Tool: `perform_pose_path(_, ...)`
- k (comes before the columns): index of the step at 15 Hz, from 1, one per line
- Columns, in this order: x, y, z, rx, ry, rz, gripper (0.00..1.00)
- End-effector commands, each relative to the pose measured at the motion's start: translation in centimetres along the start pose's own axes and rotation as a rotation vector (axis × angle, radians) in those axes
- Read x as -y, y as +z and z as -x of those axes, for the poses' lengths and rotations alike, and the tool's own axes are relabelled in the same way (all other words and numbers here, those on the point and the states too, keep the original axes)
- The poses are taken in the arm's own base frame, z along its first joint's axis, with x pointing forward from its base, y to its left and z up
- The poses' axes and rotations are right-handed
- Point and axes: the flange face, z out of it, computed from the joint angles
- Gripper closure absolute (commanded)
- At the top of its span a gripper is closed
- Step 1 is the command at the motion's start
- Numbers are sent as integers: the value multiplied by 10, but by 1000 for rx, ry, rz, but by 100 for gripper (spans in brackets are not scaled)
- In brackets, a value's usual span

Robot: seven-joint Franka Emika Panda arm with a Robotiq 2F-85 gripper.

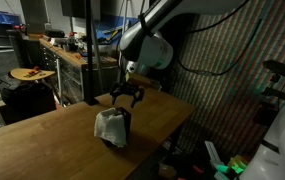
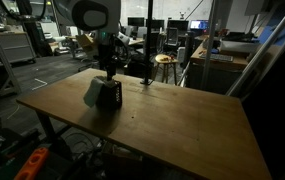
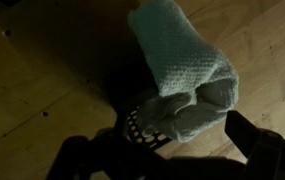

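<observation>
Wooden table (image 2: 182, 125) in cluttered lab bears a towel-draped holder (image 2: 110, 98).

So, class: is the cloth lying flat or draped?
Draped: the cloth hangs bunched over the dark mesh holder, not flat on the table.

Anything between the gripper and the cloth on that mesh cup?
Nothing visible. The open gripper hangs just above the pale cloth, which is draped over the dark mesh cup on the wooden table; only air between them.

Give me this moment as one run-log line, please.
gripper: open, just above cloth | cloth: pale, draped over dark mesh container | support: wooden table
</observation>
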Motion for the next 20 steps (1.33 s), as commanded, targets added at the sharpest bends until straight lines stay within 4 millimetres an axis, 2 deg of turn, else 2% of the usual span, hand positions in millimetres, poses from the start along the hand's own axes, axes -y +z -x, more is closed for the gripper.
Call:
perform_pose_path(1,4,-6,37,5,11,-59,0)
perform_pose_path(6,9,3,61,11,-3,-101,0)
perform_pose_path(16,-10,40,81,-91,-217,-73,0)
perform_pose_path(20,-8,53,92,-87,-258,-86,0)
